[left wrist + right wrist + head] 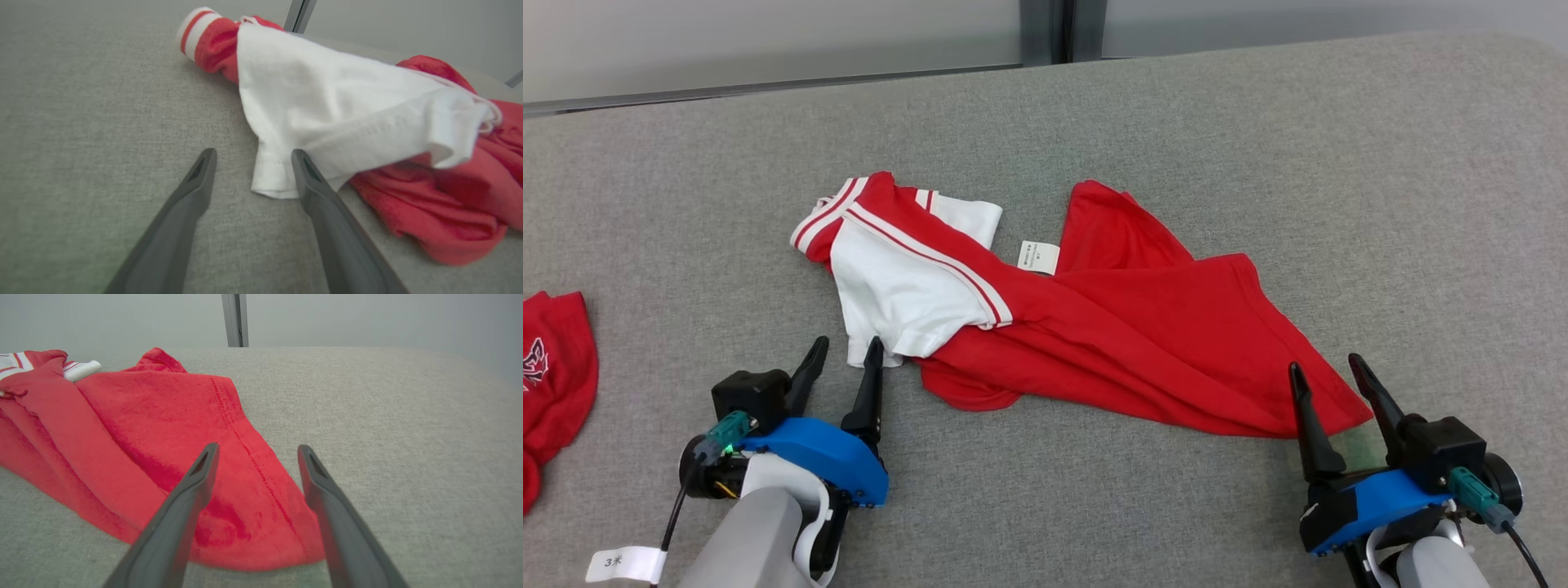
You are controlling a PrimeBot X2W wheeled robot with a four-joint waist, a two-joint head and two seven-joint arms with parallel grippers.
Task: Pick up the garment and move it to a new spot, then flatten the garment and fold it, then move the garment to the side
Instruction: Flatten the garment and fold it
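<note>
Both grippers were low over the grey counter (1258,106), with their fingers apart. The left gripper (848,343) was wide and held nothing. The hem of the white sleeve (890,286) lay between its fingertips, close beside one finger. The right gripper (1323,363) was wide too and also empty, and the red corner of the garment (1135,343) lay between its fingers. The garment lay crumpled in the middle of the counter, with the red body toward the right and the white sleeve and striped collar (821,220) toward the left. A small white label (1038,256) showed near its far edge. Another red cloth (556,367) lay at the left edge of the counter, well apart from the garment.
</note>
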